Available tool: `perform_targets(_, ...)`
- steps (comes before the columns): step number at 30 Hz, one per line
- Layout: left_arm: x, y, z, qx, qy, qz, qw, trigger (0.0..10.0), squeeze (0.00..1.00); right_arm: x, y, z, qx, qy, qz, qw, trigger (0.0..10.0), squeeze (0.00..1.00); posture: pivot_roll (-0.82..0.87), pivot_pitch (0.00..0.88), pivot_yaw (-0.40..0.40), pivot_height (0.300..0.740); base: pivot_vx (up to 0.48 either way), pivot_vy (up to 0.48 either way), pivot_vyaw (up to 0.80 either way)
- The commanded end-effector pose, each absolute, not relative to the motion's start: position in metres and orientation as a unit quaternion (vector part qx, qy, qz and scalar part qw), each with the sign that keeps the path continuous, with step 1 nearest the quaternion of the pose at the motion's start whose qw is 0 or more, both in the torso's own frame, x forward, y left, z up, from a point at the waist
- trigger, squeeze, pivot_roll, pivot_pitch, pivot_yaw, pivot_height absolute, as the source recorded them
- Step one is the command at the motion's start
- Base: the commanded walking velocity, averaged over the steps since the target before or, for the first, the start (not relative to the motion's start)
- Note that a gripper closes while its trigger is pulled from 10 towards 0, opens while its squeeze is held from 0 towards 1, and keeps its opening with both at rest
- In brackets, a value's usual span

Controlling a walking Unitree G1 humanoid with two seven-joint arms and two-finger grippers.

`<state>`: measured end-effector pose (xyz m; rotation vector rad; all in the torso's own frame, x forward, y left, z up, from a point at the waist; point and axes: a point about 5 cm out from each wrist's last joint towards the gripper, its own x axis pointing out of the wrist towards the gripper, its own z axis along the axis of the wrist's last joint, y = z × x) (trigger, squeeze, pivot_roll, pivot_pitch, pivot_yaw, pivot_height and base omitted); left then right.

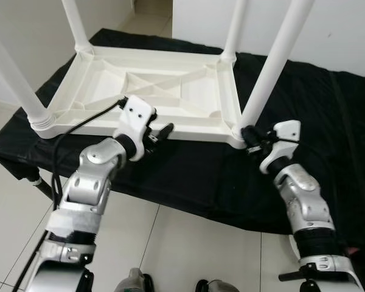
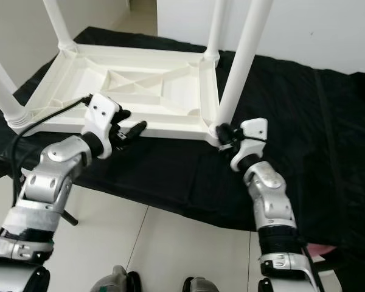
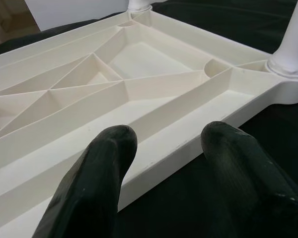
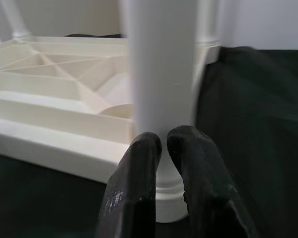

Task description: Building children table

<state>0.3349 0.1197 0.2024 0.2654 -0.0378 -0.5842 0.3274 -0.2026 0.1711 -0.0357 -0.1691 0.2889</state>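
Bright, even daylight — right wrist view blurred

Place: a room in a home, as far as I could tell.
Floor: pale glossy tiles [image 1: 188,243] with thin grout lines ran under my feet.
Walls: plain white walls [image 1: 353,30] stood behind, and a passage with beige floor opened at the far edge.
Furniture: a low surface draped in black cloth [image 1: 304,97] carried an upturned white plastic children's table [image 1: 170,91].
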Motion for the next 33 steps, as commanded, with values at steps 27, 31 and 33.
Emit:
perform_targets(27,0.380,0.156,0.176,0.308,0.052,-0.266,0.912,10.0,0.00,0.277,-0.182,0.181,0.004,-0.091,0.255,0.963,10.0,0.00,-0.18,0.153,0.076,0.740,0.000,0.000,0.00)
perform_targets(31,0.383,0.159,0.172,0.316,0.062,-0.267,0.908,10.0,0.00,0.275,-0.183,0.182,0.002,-0.087,0.255,0.963,10.0,0.00,-0.18,0.158,0.076,0.740,0.000,0.000,0.00)
perform_targets(33,0.383,0.159,0.172,0.316,0.062,-0.267,0.908,10.0,0.00,0.275,-0.183,0.182,0.002,-0.087,0.255,0.963,10.0,0.00,-0.18,0.158,0.076,0.740,0.000,0.000,0.00)
